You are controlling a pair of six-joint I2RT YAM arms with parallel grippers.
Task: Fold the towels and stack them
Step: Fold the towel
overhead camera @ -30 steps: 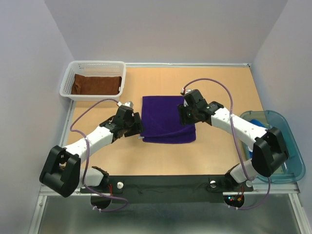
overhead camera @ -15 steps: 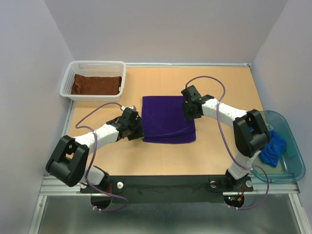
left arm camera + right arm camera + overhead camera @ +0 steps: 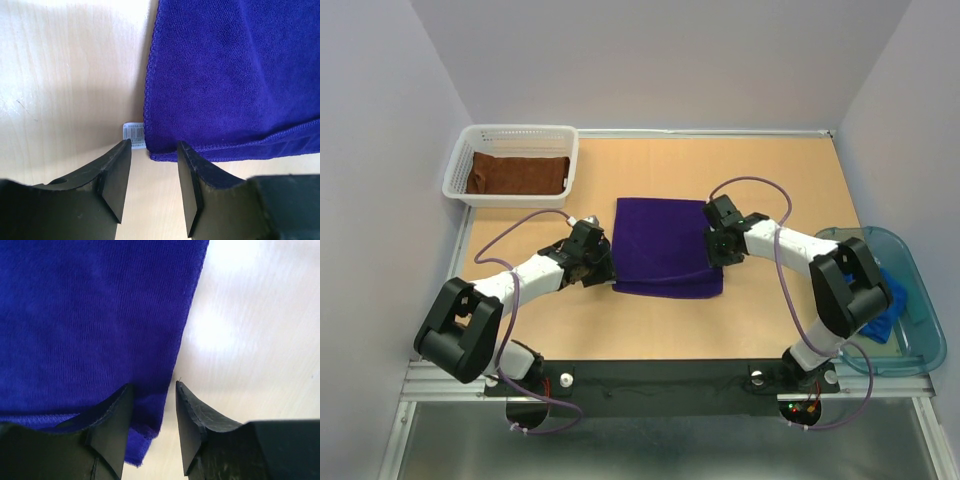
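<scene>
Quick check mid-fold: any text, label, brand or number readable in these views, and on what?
Print on the small white fabric tag at the corner of the dark purple terry-cloth towel: too small and blurred to read.
No other text, brand, number or sign is visible in any view.

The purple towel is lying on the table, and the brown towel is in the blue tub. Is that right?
Not quite. The brown towel is in the white basket at the far left, not in the blue tub. The top view shows it. The purple towel is indeed lying on the table.
</scene>
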